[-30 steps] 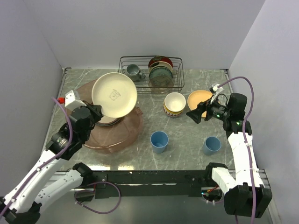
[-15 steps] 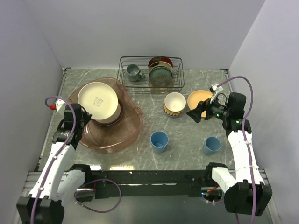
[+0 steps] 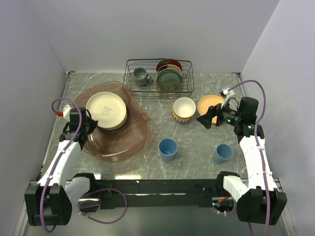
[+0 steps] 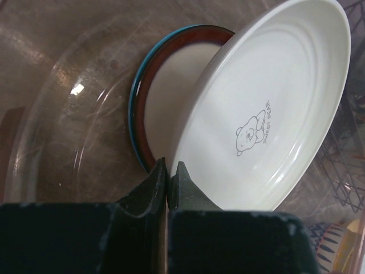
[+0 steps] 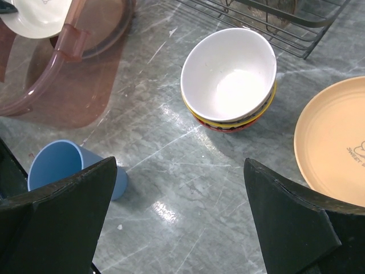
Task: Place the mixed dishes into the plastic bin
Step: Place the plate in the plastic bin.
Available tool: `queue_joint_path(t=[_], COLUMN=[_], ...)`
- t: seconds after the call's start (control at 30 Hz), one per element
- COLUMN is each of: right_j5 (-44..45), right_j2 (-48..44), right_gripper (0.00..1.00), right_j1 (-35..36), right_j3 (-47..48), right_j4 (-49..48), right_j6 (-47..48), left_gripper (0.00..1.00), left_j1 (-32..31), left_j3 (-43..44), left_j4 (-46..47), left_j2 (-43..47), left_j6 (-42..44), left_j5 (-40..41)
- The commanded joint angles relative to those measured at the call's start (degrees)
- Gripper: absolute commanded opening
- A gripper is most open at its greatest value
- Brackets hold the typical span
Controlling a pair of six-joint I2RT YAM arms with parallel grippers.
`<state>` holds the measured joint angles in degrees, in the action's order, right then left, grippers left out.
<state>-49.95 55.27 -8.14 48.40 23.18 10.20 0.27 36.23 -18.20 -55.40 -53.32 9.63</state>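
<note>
Gripping the cream plate (image 4: 268, 114) rim between closed left jaws.

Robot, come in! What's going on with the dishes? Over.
Left gripper shut on tilted round cream plate, over translucent pinkish plastic bin. Right gripper open, empty. Red-rimmed plate underneath.

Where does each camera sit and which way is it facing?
Top external: high behind the bases, facing down at the table; left arm and right arm show.
Left wrist: on that arm, facing along shut jaws pinching the cream plate in the plastic bin.
Right wrist: facing down between open jaws at stacked bowls and a blue cup.
Shared: top and left wrist both show that plate.
</note>
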Motion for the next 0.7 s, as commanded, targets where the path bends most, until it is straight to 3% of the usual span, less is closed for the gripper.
queue_joint_path(t=[0.0, 0.67], right_j5=[0.56, 1.7], right_j2=[0.28, 0.9], right_gripper=[1.0, 1.0], right_j1=[-0.12, -0.12], right_j3=[0.55, 0.64], right_j4=[-1.65, -1.47], right_j6=[0.79, 1.32], left_gripper=[0.01, 0.05], left_j1=[1.05, 1.4], left_j3=[1.3, 4.29], left_j4=[4.57, 6.68], left_j2=[-2.51, -13.15], left_j6=[-1.08, -0.56], left_j5=[-1.72, -2.42])
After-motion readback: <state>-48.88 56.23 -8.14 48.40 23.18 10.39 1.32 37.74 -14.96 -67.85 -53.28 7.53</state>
